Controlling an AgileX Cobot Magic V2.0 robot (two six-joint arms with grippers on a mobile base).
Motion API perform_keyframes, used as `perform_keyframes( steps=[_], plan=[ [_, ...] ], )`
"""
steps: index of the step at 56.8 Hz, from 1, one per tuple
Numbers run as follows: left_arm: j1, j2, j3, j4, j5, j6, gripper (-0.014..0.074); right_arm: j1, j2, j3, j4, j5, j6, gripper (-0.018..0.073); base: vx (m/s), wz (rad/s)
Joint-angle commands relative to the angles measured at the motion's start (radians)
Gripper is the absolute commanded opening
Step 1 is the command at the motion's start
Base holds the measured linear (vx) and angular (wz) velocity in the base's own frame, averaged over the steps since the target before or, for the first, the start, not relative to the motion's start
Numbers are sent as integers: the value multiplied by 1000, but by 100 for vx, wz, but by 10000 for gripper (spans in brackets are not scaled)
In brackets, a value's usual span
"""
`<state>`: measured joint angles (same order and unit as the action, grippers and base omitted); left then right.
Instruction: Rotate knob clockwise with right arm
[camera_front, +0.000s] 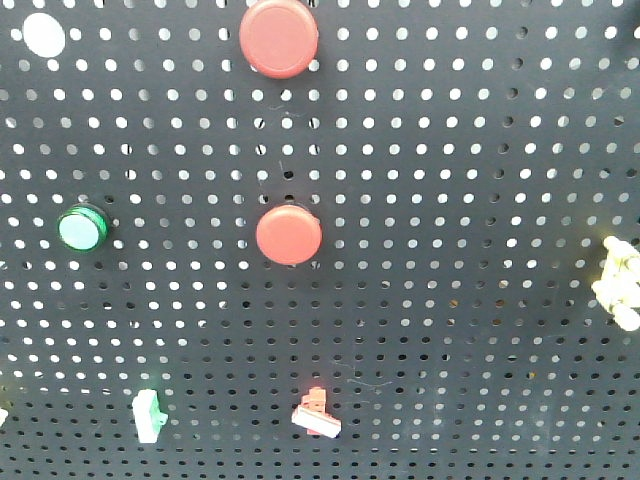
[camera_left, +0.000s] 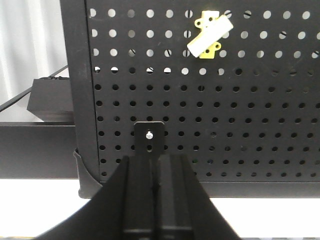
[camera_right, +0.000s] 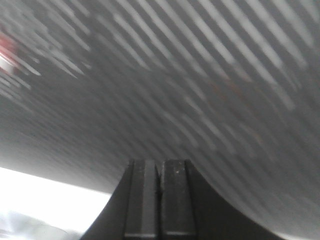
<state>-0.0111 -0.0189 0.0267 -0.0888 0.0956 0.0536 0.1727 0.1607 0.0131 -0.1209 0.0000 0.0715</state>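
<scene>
1. A black pegboard (camera_front: 450, 300) is seen carrying two red round buttons (camera_front: 279, 37), a green button (camera_front: 81, 229), and small clips.
2. The knob cannot be told apart; a pale object (camera_front: 622, 283) sits at the right edge.
3. The right claw (camera_right: 160, 172) is pressed closed and empty before the blurred board; the left claw (camera_left: 157, 162) is likewise closed.

Black pegboard (camera_left: 210, 110) on white tabletop (camera_left: 40, 210)

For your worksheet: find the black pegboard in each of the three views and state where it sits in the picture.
Front: pegboard fills the whole frame.
Left wrist: fills the upper right, edge at left, above the left gripper.
Right wrist: blurred, across the top, above the right gripper.
Shared landmark: its rows of holes.
</scene>
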Motion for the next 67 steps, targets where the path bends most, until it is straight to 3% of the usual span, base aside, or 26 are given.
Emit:
perform_keyframes(
  steps=[1,8,13,67],
  plan=[
    [-2,-10,11,-3,-86,-2,-6,-115,-67,24,26,-78,-32,-9,0,0],
    [-2,-10,11,-3,-86,-2,-6,-216,-181,23,73,7,-27,-9,0,0],
    [-2,-11,11,-3,-86,-2,-6,-243,-182,23,70,11,-27,-9,0,0],
    [-2,-11,11,-3,-86,-2,-6,-243,-185,23,66,17,-27,-9,0,0]
  ],
)
